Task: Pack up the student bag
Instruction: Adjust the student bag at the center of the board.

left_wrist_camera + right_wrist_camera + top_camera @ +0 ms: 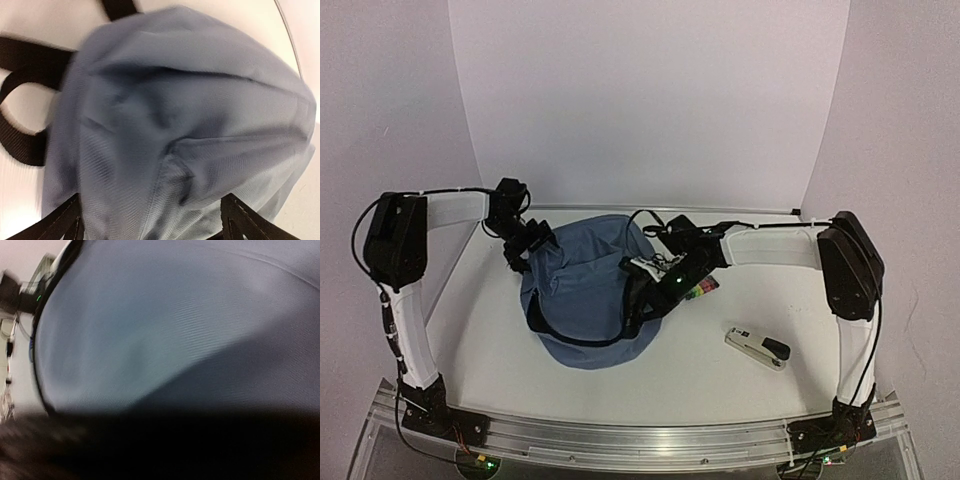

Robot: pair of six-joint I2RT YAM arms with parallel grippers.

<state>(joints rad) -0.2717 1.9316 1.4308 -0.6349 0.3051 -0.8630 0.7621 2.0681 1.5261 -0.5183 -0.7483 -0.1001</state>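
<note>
The student bag (582, 285) lies slumped mid-table, slate-blue with black straps (22, 62). My left gripper (523, 245) is at its upper-left corner. In the left wrist view its fingers (245, 220) stand wide apart at the bottom corners, and the bag's fabric (190, 100) bulges between them. My right gripper (652, 280) is pressed against the bag's right edge, by a black strap. The right wrist view shows blurred blue fabric (165, 310) over a dark band, with no fingers visible.
A small pack with coloured stripes (703, 288) lies just right of the right gripper. A grey and black stapler (758, 347) lies on the white table (720, 385) at the front right. Walls enclose the table on three sides.
</note>
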